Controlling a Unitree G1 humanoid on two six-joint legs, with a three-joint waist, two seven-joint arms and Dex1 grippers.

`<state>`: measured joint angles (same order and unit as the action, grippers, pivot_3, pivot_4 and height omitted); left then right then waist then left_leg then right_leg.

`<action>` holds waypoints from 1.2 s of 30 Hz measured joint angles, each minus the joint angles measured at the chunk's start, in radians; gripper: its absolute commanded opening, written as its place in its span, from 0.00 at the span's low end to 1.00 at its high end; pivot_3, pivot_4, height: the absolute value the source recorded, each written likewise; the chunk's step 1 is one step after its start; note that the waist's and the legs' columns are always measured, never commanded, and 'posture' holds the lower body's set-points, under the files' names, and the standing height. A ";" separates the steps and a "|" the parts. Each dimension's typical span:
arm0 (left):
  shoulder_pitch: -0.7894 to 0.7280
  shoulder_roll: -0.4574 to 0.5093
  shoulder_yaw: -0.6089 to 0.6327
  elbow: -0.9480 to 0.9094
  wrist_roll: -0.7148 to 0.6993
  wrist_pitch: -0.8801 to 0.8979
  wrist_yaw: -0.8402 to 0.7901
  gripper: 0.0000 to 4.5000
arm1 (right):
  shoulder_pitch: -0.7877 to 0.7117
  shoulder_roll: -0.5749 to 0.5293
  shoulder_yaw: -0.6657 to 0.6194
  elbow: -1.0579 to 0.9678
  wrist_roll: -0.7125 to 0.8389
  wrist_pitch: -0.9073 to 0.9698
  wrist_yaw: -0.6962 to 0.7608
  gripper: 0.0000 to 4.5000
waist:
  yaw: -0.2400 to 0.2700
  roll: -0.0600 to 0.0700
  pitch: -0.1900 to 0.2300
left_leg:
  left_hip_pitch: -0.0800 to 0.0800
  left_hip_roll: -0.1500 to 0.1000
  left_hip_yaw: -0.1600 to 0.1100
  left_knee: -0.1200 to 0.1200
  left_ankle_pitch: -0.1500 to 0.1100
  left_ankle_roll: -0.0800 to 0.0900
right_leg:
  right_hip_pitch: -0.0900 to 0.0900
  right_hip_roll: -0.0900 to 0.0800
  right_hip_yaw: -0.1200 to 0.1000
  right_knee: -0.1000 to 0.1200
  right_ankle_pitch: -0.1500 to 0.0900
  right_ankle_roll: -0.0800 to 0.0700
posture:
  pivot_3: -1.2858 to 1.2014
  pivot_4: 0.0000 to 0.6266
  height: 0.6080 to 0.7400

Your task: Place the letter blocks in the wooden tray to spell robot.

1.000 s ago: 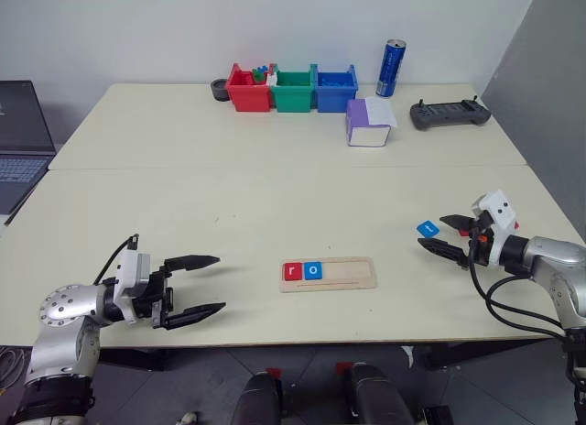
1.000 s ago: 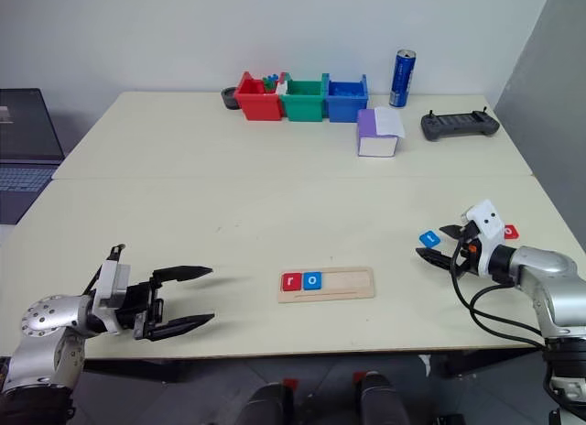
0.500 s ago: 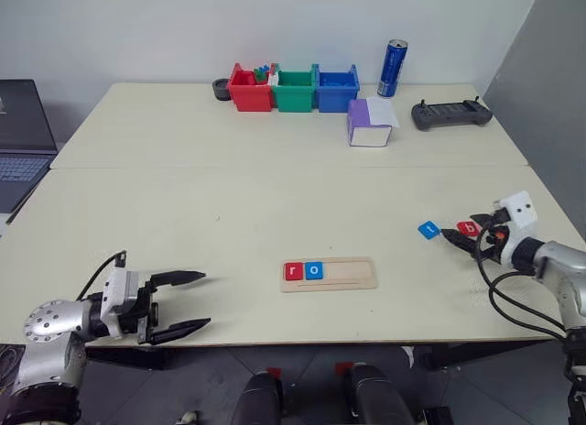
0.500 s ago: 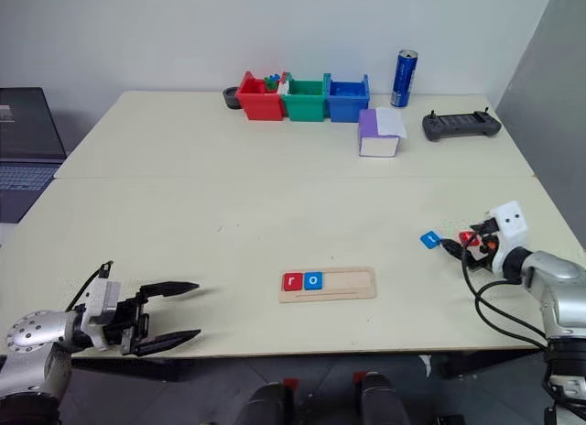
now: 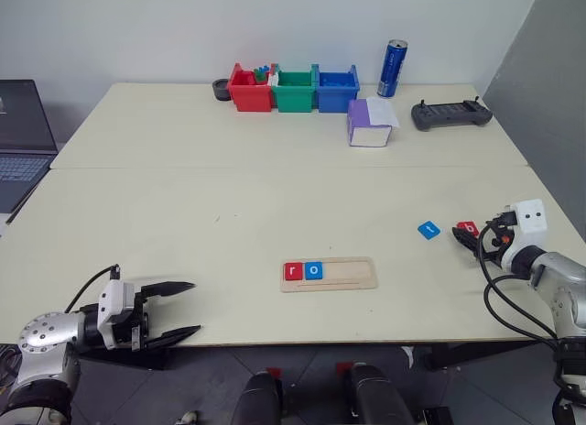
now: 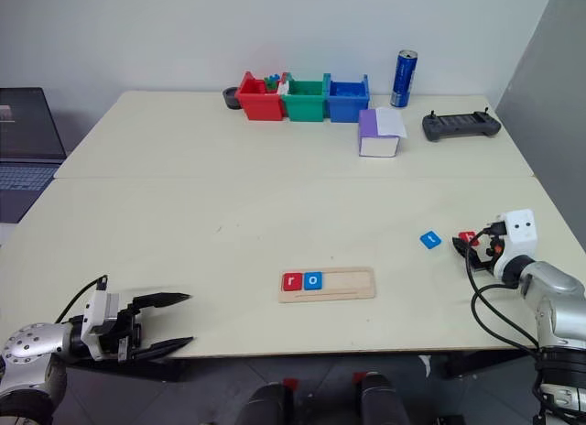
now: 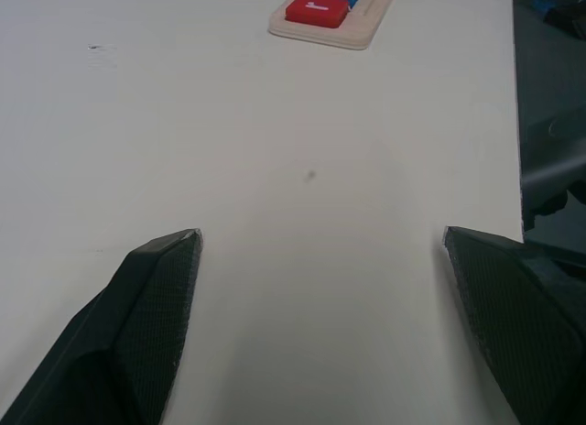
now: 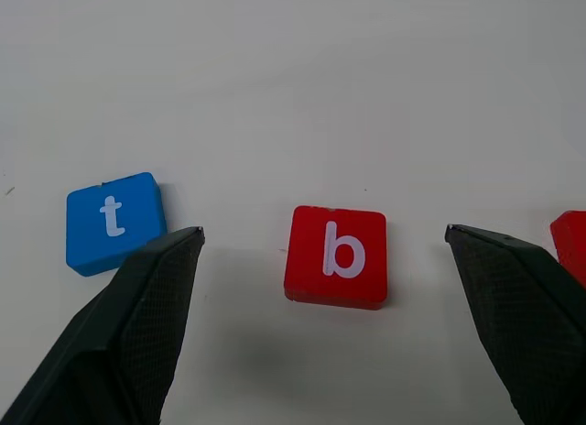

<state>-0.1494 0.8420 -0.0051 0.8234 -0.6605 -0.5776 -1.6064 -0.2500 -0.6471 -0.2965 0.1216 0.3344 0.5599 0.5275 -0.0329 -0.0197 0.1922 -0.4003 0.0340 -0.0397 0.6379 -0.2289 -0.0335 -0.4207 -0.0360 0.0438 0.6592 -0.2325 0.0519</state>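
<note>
The wooden tray (image 5: pixel 352 273) lies near the table's front edge, with a red "r" block (image 5: pixel 293 271) and a blue "o" block (image 5: pixel 314 270) at its left end. At the right, a blue "t" block (image 8: pixel 114 222) and a red "b" block (image 8: pixel 335 256) lie flat on the table. The edge of another red block (image 8: pixel 572 242) lies beside the "b". My right gripper (image 8: pixel 322 231) is open, low over the table, its fingers either side of the "b" without touching it. My left gripper (image 5: pixel 194 308) is open and empty at the front left, pointing toward the tray.
Red (image 5: pixel 249 91), green (image 5: pixel 294 91) and blue (image 5: pixel 336 89) bins line the far edge beside a blue can (image 5: pixel 393 68). A purple-and-white box (image 5: pixel 369 123) and a black controller (image 5: pixel 450 114) sit at the back right. A laptop (image 5: pixel 18 141) stands left.
My right gripper drew back to the right, off the blue "t" block, and now faces the red "b" block. My left gripper sank and slid left toward the table's front edge.
</note>
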 measured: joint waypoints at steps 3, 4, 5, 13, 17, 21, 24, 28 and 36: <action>-0.002 0.017 -0.019 0.005 -0.024 -0.006 0.000 0.99 | 0.009 0.002 0.000 -0.017 0.001 0.020 -0.011 1.00 | 0.000 0.000 0.000 | 0.000 0.000 0.000 0.000 0.000 0.000 | 0.000 0.000 0.000 0.000 0.000 0.000 | 0.52 0.24 1.00; -0.002 0.020 -0.022 0.005 -0.031 -0.014 0.000 0.99 | 0.011 0.002 0.000 -0.017 0.001 0.023 -0.013 1.00 | 0.000 0.000 0.000 | 0.000 0.000 0.000 0.000 0.000 0.000 | 0.000 0.000 0.000 0.000 0.000 0.000 | 0.52 0.24 1.00; -0.002 0.023 -0.028 0.005 -0.042 -0.020 0.000 0.99 | 0.011 0.002 0.000 -0.017 0.001 0.025 -0.014 1.00 | 0.000 0.000 0.000 | 0.000 0.000 0.000 -0.001 0.000 0.000 | 0.000 0.000 0.000 0.000 0.000 0.000 | 0.52 0.24 1.00; -0.002 0.054 -0.033 -0.061 -0.109 -0.029 0.000 0.99 | 0.011 0.002 0.000 -0.017 0.001 0.036 -0.012 1.00 | 0.000 0.000 0.000 | 0.000 0.000 0.000 -0.001 0.000 0.000 | 0.000 0.000 0.000 0.000 0.000 0.000 | 0.52 0.24 1.00; -0.002 0.101 -0.029 -0.153 -0.154 0.032 -0.001 0.99 | 0.011 0.001 0.000 -0.017 0.001 0.039 -0.008 1.00 | 0.000 0.000 0.000 | 0.000 0.000 0.000 -0.001 0.000 0.000 | 0.000 0.000 0.000 0.000 0.000 0.000 | 0.52 0.24 1.00; -0.009 0.123 0.004 -0.352 -0.165 0.187 0.007 0.99 | 0.010 0.001 0.000 -0.017 0.001 0.042 -0.006 1.00 | 0.000 0.000 0.000 | 0.000 0.000 0.000 -0.001 0.000 0.000 | 0.000 0.000 0.000 -0.001 0.000 0.000 | 0.52 0.24 1.00; -0.012 0.139 0.044 -0.544 -0.165 0.345 0.059 0.99 | 0.010 0.001 0.002 -0.017 0.001 0.043 -0.006 1.00 | -0.001 0.000 0.000 | 0.000 0.000 0.000 -0.002 0.000 0.000 | 0.000 0.000 0.000 -0.001 0.000 0.000 | 0.52 0.24 1.00; -0.001 0.143 0.092 -0.687 -0.161 0.495 0.118 0.99 | 0.012 0.001 0.002 -0.017 0.001 0.045 -0.006 1.00 | -0.006 0.000 0.000 | 0.001 0.000 0.000 -0.005 0.000 0.000 | -0.001 0.000 0.000 -0.002 -0.001 -0.001 | 0.52 0.24 1.00; 0.018 0.138 0.141 -0.805 -0.127 0.653 0.167 0.99 | 0.015 0.001 0.002 -0.017 0.001 0.058 -0.005 1.00 | -0.015 0.000 0.000 | 0.001 0.000 0.000 -0.008 0.000 0.000 | -0.001 0.001 0.000 -0.002 -0.002 -0.002 | 0.52 0.24 1.00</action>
<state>-0.1317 0.9798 0.1359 0.0188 -0.7877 0.0757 -1.4394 -0.2346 -0.6457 -0.2947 0.1044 0.3356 0.6175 0.5223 -0.0478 -0.0197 0.1923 -0.3990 0.0342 -0.0394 0.6303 -0.2289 -0.0335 -0.4216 -0.0352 0.0437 0.6571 -0.2341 0.0497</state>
